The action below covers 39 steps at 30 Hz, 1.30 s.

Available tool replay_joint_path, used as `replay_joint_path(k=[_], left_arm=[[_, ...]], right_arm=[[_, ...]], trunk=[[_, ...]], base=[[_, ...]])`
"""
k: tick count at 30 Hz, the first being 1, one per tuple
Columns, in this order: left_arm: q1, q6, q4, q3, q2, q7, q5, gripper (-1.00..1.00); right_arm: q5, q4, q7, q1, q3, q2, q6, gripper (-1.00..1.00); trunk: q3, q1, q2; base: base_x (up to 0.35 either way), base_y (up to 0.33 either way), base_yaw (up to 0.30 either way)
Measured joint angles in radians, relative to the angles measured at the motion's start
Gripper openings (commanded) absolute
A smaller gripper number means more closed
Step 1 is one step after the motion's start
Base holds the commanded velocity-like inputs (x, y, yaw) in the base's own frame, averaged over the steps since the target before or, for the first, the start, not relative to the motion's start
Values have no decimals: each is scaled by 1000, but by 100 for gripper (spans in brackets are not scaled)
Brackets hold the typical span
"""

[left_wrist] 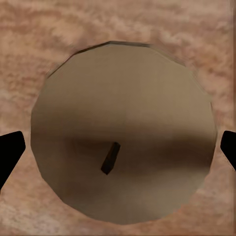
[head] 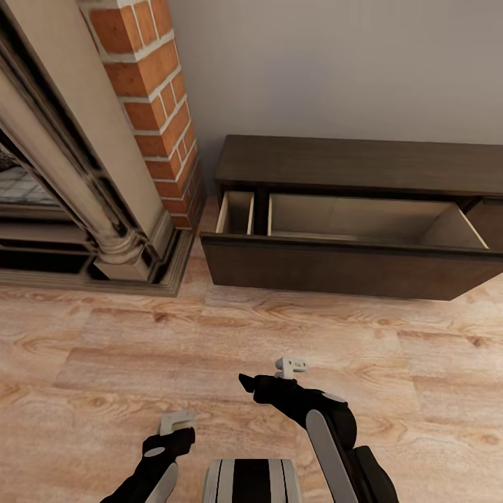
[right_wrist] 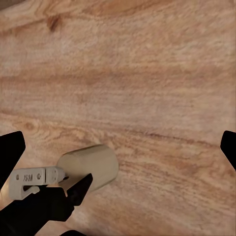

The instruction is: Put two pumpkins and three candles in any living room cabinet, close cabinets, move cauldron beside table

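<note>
A beige candle [left_wrist: 123, 132] with a dark wick sits end-on between the black fingertips of my left gripper [left_wrist: 118, 152], which is shut on it above the wood floor. In the right wrist view the same candle [right_wrist: 93, 167] sticks out of the left gripper [right_wrist: 49, 196]. My left gripper [head: 178, 429] is low at the picture's bottom. My right gripper [head: 255, 384] is beside it, open and holding nothing. Ahead stands the long dark brown cabinet [head: 349, 164] against the wall. Its wide drawer [head: 335, 269] is pulled open, and the pale beige inside holds nothing that I can see.
A fireplace with a stone column [head: 77, 175] and a red brick pillar [head: 157, 105] stands at the left, and its dark hearth step [head: 91, 279] juts onto the floor. Wood floor [head: 314, 335] lies between me and the cabinet. My own base [head: 251, 482] is at the bottom edge.
</note>
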Motion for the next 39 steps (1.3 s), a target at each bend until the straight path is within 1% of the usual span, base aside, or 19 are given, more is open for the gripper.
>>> replay_joint_path(k=[8, 11, 20, 24, 31, 32, 39], left_arm=[[0, -1, 0, -1, -1, 0, -3, 100], [0, 0, 0, 0, -2, 0, -2, 100], [0, 0, 0, 0, -2, 0, -1, 100], [0, 2, 0, 0, -2, 0, -3, 100], [0, 1, 0, 0, -2, 0, -3, 100], [0, 1, 0, 0, -2, 0, -3, -100], [0, -1, 0, 1, -2, 0, -1, -100]], right_arm=[[0, 0, 0, 0, 0, 0, 0, 100], [0, 0, 0, 0, 0, 0, 0, 100], [0, 0, 0, 0, 1, 0, 0, 100], [0, 0, 0, 0, 1, 0, 0, 100], [0, 0, 0, 0, 0, 0, 0, 100], [0, 0, 0, 0, 0, 0, 0, 100], [0, 0, 0, 0, 0, 0, 0, 100]], trunk=[[0, 0, 0], [-11, 2, -1], [-12, 1, -1], [-27, 3, -2], [-27, 3, -2], [-27, 3, -2], [-27, 3, -2]], base=[[11, 0, 0], [0, 0, 0], [0, 0, 0], [0, 0, 0], [0, 0, 0], [0, 0, 0], [0, 0, 0]])
